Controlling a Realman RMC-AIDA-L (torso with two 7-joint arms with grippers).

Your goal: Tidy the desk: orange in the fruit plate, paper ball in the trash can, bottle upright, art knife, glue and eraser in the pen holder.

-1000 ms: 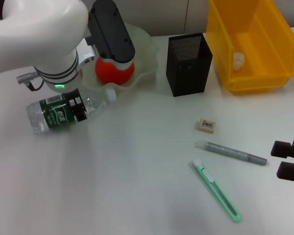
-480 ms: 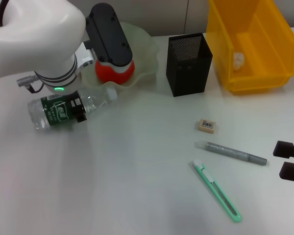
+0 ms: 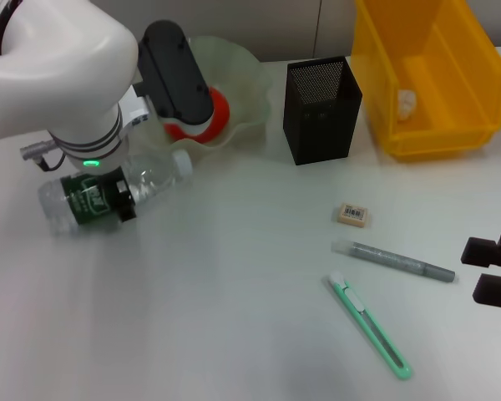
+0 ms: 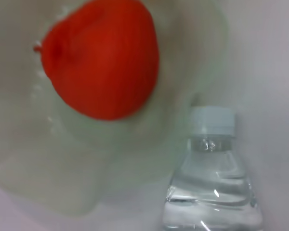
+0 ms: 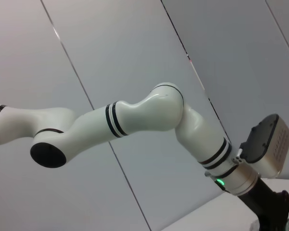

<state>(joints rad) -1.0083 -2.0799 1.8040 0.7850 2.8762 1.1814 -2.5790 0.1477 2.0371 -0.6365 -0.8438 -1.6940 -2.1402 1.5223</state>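
On the white surface (image 3: pixel 234 276) the bottle (image 3: pixel 108 190) lies flat; left gripper (image 3: pixel 121 203) (jaws hidden, cannot tell) should grasp mid-body before tipping upright.

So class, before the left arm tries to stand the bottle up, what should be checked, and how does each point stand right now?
1. Left tool at the bottle: ok, it sits over the green label.
2. Grip on the bottle secured: cannot tell, the fingers are hidden.
3. Bottle upright: not ok, it lies on its side, its cap beside the fruit plate.
4. Orange in the fruit plate: ok.
5. Eraser, glue and art knife in the pen holder: not ok, all lie on the desk.
6. Right tool out of the way: ok, at the desk's right edge.
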